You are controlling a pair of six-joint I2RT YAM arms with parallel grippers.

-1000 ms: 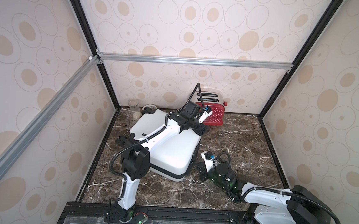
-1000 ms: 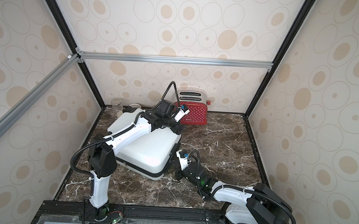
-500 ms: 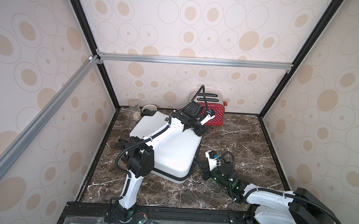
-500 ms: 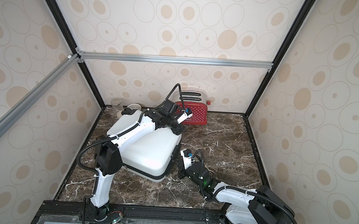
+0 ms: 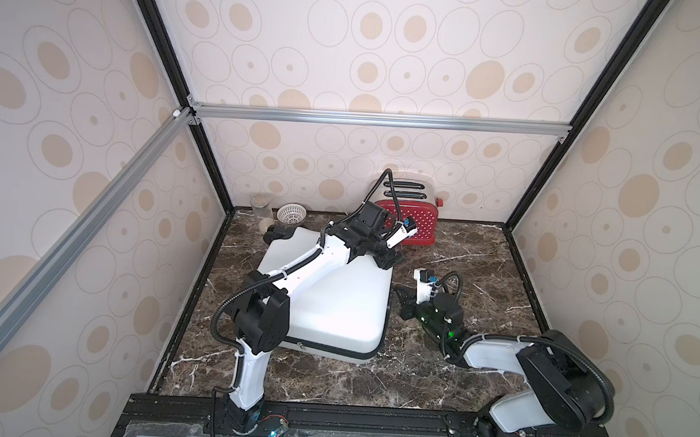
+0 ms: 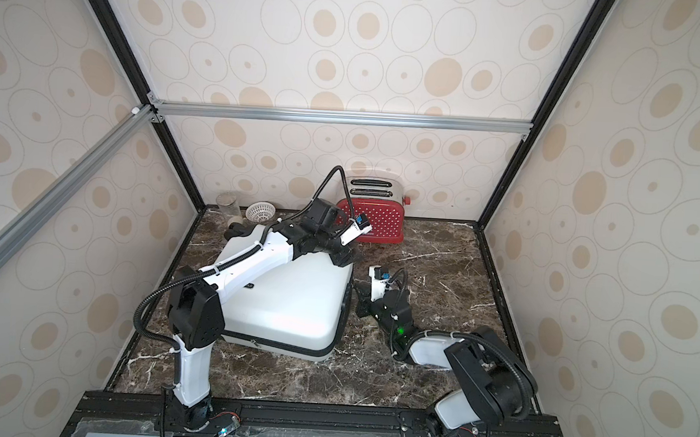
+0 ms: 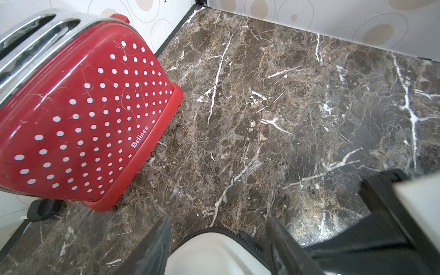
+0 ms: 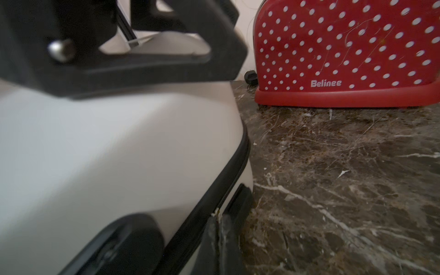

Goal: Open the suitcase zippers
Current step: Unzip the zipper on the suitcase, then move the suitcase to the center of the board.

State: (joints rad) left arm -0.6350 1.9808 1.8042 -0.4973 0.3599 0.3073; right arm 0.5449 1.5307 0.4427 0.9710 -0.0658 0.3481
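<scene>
- Suitcase (image 5: 334,306): white hard plastic shell, smooth, with a soft satin sheen.
- Zippers (image 7: 248,239): matt black track with fine teeth.
- Toaster (image 7: 90,119): glossy red casing with white dots and hairline scratches. The top is polished, chrome-like metal.
- Tabletop (image 7: 285,119): brown marble-look slab with white veins, smooth, low gloss.
- Left pincer (image 7: 217,228): fingers (image 7: 154,250) of matt black plastic, slightly grainy.

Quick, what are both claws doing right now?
Left claw: open, straddling the suitcase corner.
Right claw: shut against the zipper; holding anything, cannot tell.
</scene>
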